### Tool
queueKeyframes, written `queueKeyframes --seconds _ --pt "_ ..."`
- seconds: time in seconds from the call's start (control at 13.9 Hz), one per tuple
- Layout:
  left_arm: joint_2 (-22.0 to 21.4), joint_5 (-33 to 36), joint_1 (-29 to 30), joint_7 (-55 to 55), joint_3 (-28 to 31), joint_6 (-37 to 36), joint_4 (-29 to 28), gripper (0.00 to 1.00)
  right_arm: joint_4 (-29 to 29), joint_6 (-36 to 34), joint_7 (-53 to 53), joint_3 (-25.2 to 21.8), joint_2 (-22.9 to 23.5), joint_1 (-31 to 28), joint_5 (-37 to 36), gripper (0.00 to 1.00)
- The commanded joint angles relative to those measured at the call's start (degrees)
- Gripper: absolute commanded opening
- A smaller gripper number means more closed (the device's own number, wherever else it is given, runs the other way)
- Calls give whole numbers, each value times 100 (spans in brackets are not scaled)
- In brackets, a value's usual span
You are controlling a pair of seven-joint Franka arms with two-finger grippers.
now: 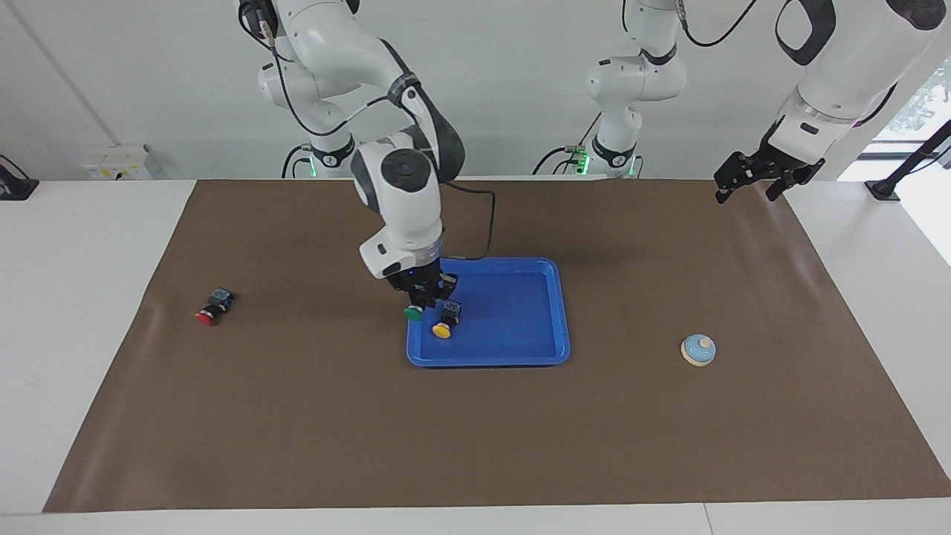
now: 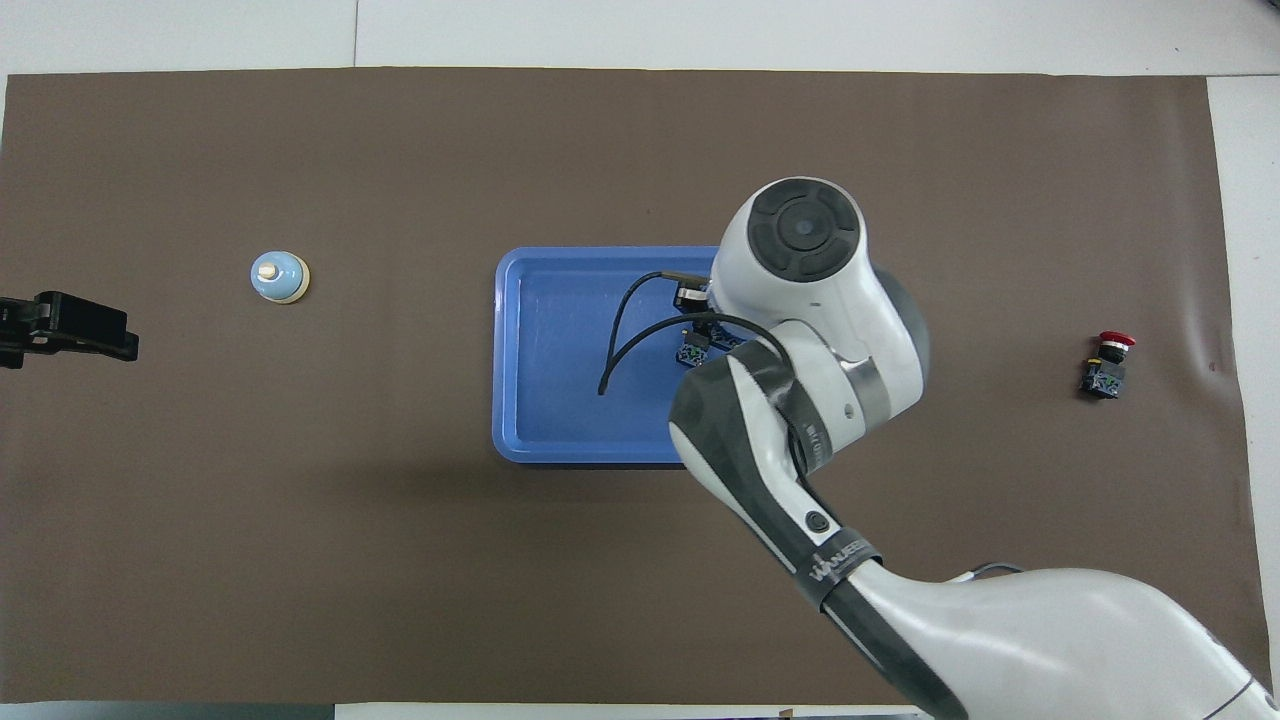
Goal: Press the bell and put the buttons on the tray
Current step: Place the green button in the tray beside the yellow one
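Count of items on the counter, by kind.

Push-buttons: three in all. One red button lies on the brown mat. One yellow button lies in the tray. One green button is carried above the tray's edge.

Trays: one, the blue tray.

Bells: one, the light-blue bell with a cream knob.

Mats: one, brown, covering most of the counter.

Robot arms: two, each with one gripper, giving the right gripper and the left gripper.

Counters: one.
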Motion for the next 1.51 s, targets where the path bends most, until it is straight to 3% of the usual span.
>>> queueKeyframes --seconds 0.0,0.58,0.94,1.01,1.08,1.15,1.44 --pt "-10 60 41 0 -25 -61 50 100 218 200 162 -13 262 176 59 0" --pt "-10 60 41 0 -25 -61 50 100 -1 1289 197 -21 745 572 305 0" --pt "-10 60 41 0 -25 -61 50 100 -318 1537 206 -13 684 651 305 0" --pt "-10 60 41 0 -25 -61 50 100 -318 1520 223 -13 684 651 314 9" --pt "-10 60 41 0 -25 -61 50 100 -310 1519 267 -13 684 651 323 46" --pt "-10 60 41 0 -25 -61 50 100 -292 1511 345 -13 684 660 331 98" --pt "-10 60 41 0 -25 -61 50 100 -29 1117 715 -13 684 712 331 100"
